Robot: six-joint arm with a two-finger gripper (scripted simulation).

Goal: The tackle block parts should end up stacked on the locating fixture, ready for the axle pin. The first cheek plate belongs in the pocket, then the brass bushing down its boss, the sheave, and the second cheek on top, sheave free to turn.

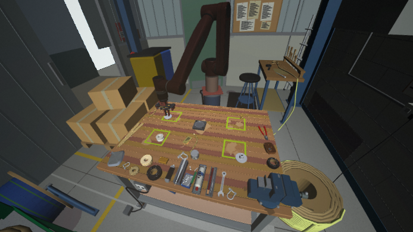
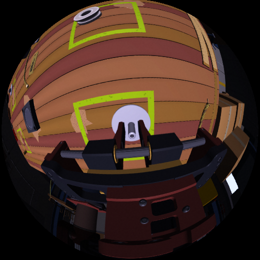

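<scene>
In the far left green-taped square of the workbench lies a white round cheek plate [image 2: 131, 119] with a grey upright boss [image 2: 131, 131] rising from its middle. A white sheave [image 1: 159, 137] sits in the green square nearer the front, and another white round part [image 1: 241, 157] lies at the edge of the right front square. The dark square locating fixture [image 1: 199, 125] rests at the bench's middle, apart from all of these. My gripper [image 2: 131, 130] hangs over the far left square with its fingers on either side of the boss, open and holding nothing.
A blue vise [image 1: 272, 186] sits at the front right corner, and a row of tools, rings and wrenches lines the front edge. Cardboard boxes [image 1: 114, 107] stack close to the bench's left side. Red pliers [image 1: 263, 131] lie at the right edge.
</scene>
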